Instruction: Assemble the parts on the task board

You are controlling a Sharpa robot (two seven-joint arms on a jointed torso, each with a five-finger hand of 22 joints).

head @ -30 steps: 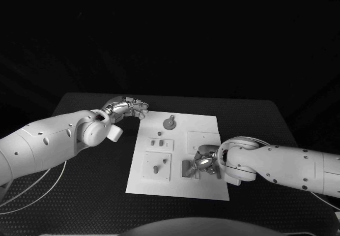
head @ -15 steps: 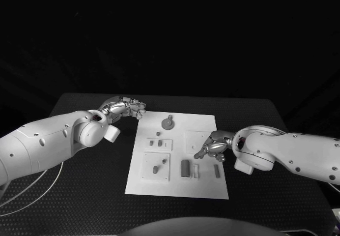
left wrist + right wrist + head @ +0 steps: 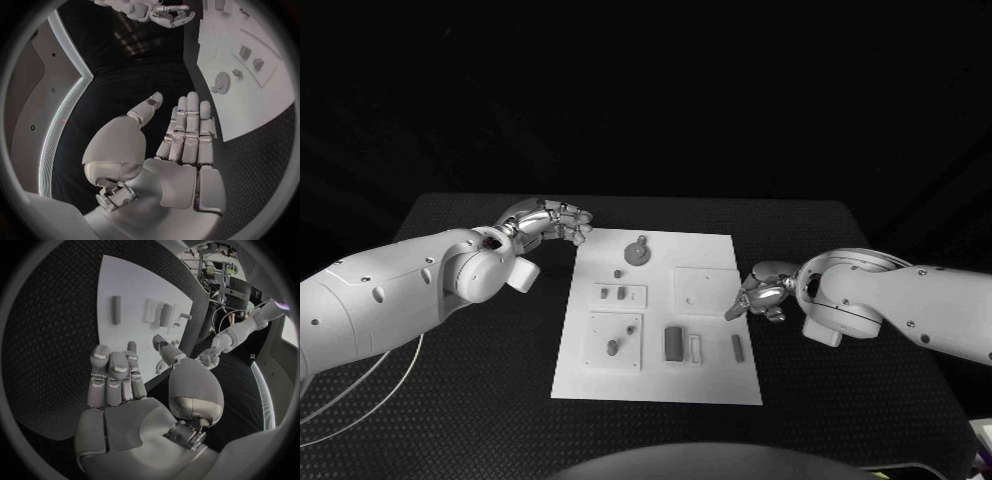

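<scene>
The white task board point(image 3: 661, 372) lies mid-table. On it are a round piece with a stem point(image 3: 636, 252), two small pieces point(image 3: 613, 293), a peg point(image 3: 615, 347), a long dark bar point(image 3: 674, 343) beside a white block point(image 3: 695, 348), and a short bar point(image 3: 737, 347). My right hand point(image 3: 762, 293) hovers at the board's right edge, fingers loosely bent, holding nothing; its wrist view shows the empty palm point(image 3: 119, 390) facing the board point(image 3: 131, 290) and the short bar point(image 3: 116, 310). My left hand point(image 3: 553, 220) sits off the board's far left corner, empty, fingers straight point(image 3: 187, 135).
The black table point(image 3: 473, 390) surrounds the board with free room on both sides. A thin cable point(image 3: 387, 385) trails over the table under my left arm. In the left wrist view the round piece point(image 3: 220, 82) lies on the board point(image 3: 262, 105) ahead of the fingers.
My right hand has moved sideways off the near right part of the board and drawn back to its right edge, uncovering the bars. The left hand has hardly moved.
</scene>
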